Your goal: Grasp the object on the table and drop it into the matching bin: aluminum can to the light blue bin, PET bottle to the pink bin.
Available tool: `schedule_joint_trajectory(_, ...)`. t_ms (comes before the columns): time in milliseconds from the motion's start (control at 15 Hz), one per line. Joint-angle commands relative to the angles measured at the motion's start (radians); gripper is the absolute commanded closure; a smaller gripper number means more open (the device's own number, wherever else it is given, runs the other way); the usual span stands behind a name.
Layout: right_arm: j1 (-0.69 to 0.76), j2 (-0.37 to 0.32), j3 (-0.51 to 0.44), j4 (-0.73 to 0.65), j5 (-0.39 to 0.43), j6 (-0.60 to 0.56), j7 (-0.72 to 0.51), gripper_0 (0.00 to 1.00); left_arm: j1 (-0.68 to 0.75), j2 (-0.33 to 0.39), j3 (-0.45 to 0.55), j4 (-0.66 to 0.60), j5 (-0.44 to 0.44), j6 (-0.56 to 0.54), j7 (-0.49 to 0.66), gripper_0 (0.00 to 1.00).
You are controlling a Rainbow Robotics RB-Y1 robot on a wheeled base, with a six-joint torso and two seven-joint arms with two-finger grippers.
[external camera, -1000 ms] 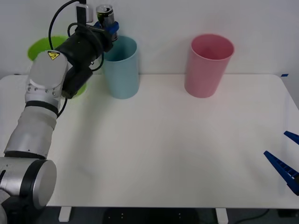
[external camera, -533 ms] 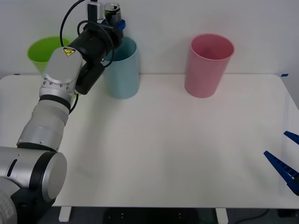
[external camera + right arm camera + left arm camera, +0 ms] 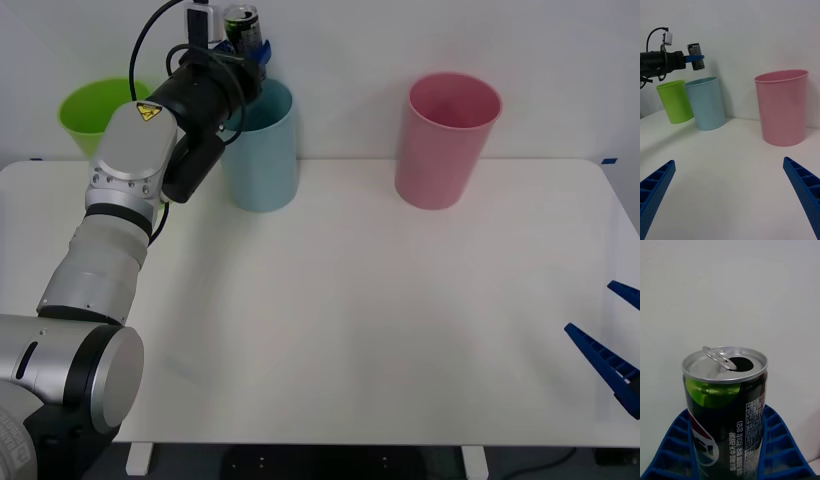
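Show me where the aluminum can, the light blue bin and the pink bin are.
aluminum can (image 3: pixel 726 416): left wrist view, side wall with the label.
light blue bin (image 3: pixel 262 160): front view, outer front wall.
pink bin (image 3: pixel 437 160): front view, outer front wall.

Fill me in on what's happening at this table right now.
The left gripper holds the aluminum can upright in the air, just over the rim of the light blue bin, not yet dropped. The right gripper waits open, low at the table's right edge. The pink bin and a lime green bin stand alongside.
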Motion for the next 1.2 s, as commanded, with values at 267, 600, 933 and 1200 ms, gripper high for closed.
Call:
schedule_joint_trajectory(267, 0.000, 0.000, 0.000, 0.000, 0.000, 0.000, 0.000, 0.00, 0.001, 0.000, 0.000, -0.001, 0.037, -0.002, -0.004, 0.00)
schedule_joint_trajectory(600, 0.000, 0.000, 0.000, 0.000, 0.000, 0.000, 0.000, 0.00, 0.004, 0.003, 0.000, -0.001, 0.075, -0.005, -0.007, 0.00)
schedule_joint_trajectory(933, 0.000, 0.000, 0.000, 0.000, 0.000, 0.000, 0.000, 0.00, 0.034, 0.048, -0.026, -0.035, 0.222, -0.056, -0.036, 0.00)
schedule_joint_trajectory(1200, 0.000, 0.000, 0.000, 0.000, 0.000, 0.000, 0.000, 0.00, 0.141, 0.114, -0.077, -0.155, 0.348, -0.072, -0.056, 0.00)
